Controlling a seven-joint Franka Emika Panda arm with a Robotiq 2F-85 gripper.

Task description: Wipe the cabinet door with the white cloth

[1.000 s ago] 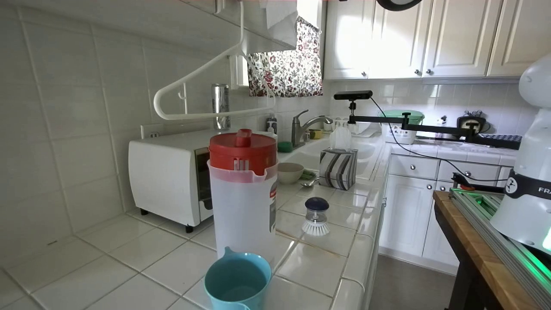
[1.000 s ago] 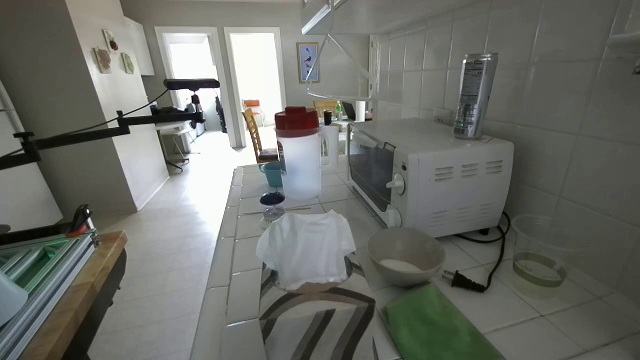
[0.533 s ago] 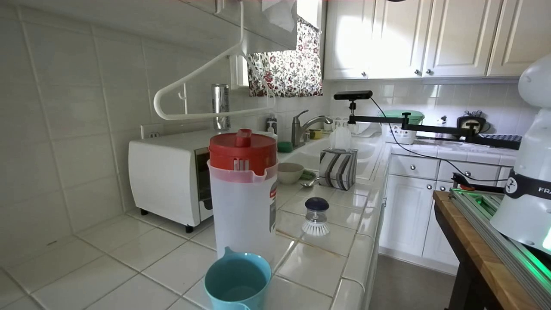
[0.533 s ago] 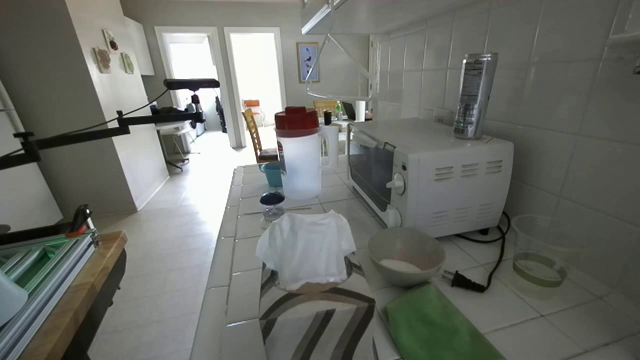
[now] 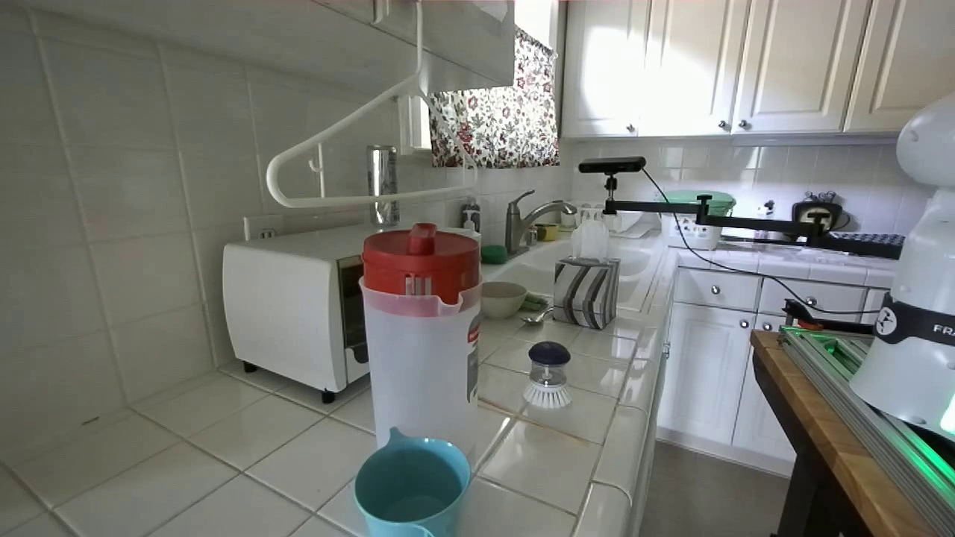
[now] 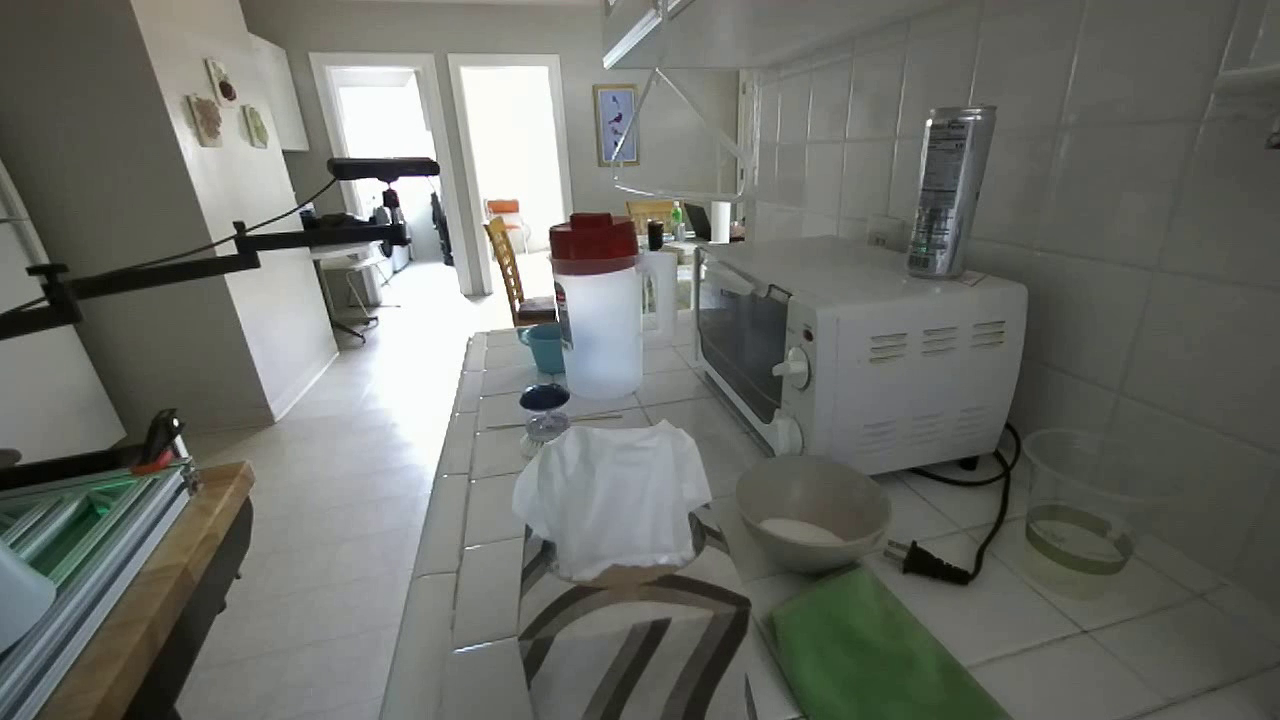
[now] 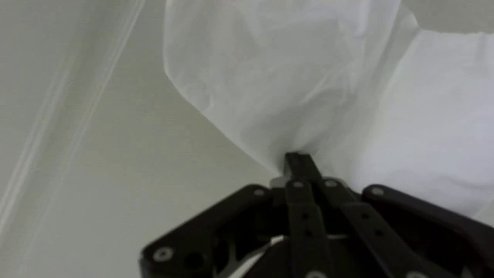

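Note:
The white cloth [image 7: 308, 77] fills the upper middle and right of the wrist view, creased and lying against the pale cabinet door [image 7: 115, 173]. My gripper [image 7: 297, 154] is shut, with its black fingertips together on the cloth's lower edge. The fingertips are close to the door; the cloth hides whether they touch it. In an exterior view the cabinet door [image 5: 466, 48] hangs at the top middle, and only a sliver of cloth [image 5: 495, 7] shows at the top edge. The gripper is out of both exterior views.
A white hanger [image 5: 373, 198] hangs below the cabinet. On the counter stand a toaster oven [image 6: 900, 350] with a can [image 6: 950, 190], a red-lidded pitcher [image 5: 421, 350], a blue cup [image 5: 410, 485], a brush [image 5: 548, 373], a bowl [image 6: 812, 510] and a tissue box [image 5: 586, 294].
In an exterior view the cloth has moved up along the cabinet door, almost out of the picture. The dark arm part at the top edge has risen out of view.

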